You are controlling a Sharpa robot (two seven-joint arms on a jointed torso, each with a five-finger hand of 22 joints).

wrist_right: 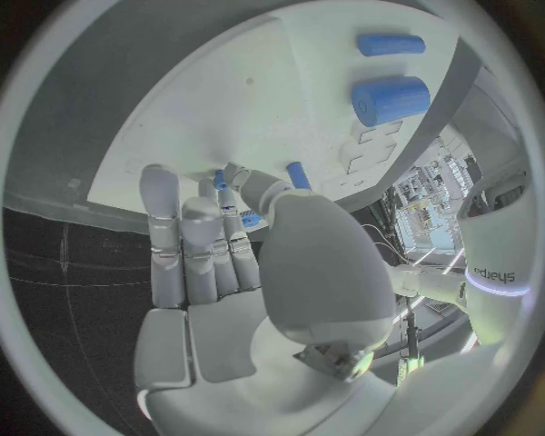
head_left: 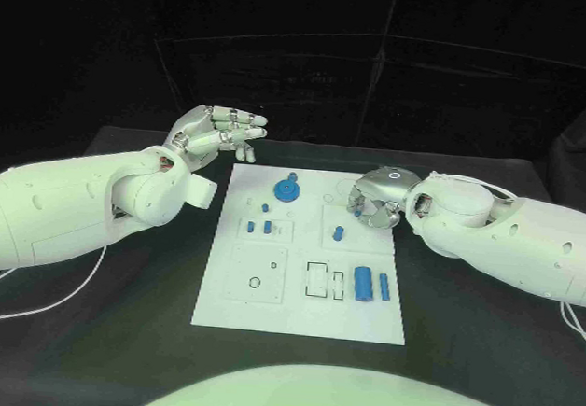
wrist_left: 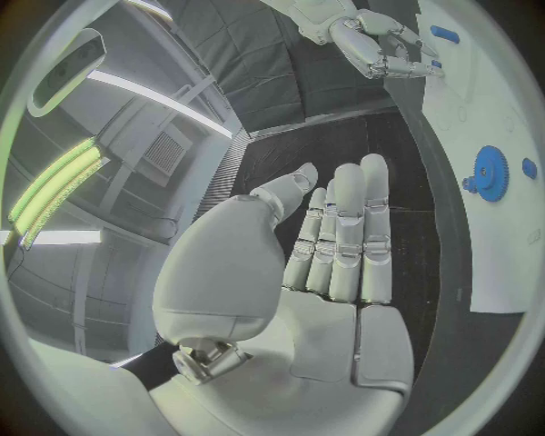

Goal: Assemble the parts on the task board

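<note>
The task board [head_left: 300, 306] lies flat in the middle of the black table [head_left: 486, 338], a white rectangular plate with its long side running away from the robot. Shallow outlined recesses mark its surface: a small oval cutout low on its left half, and narrow rectangular slots near its centre.

A blue gear [head_left: 287, 190] with a toothed rim sits near the far edge of the board; the left wrist view shows it too [wrist_left: 490, 172], round and bright blue with a hub at its middle. Just toward the robot from it, a few short blue pegs [head_left: 260, 226] lie in a small framed area on the board's left half. Two small blue pins are on the right half. Further toward the near right, a thick blue cylinder [head_left: 364, 283] lies beside a thinner blue rod [head_left: 384, 285], both lengthwise and parallel; the right wrist view shows the cylinder [wrist_right: 390, 98] as stubby with a flat round end.

The left hand [head_left: 217, 134] hovers above the table just off the board's far left corner, fingers close together and holding nothing; in its wrist view the fingers [wrist_left: 346, 232] stretch straight out, side by side.

The right hand [head_left: 378, 198] hangs over the board's far right part, fingers and thumb curled down at one of the small blue pins, nothing gripped.
</note>
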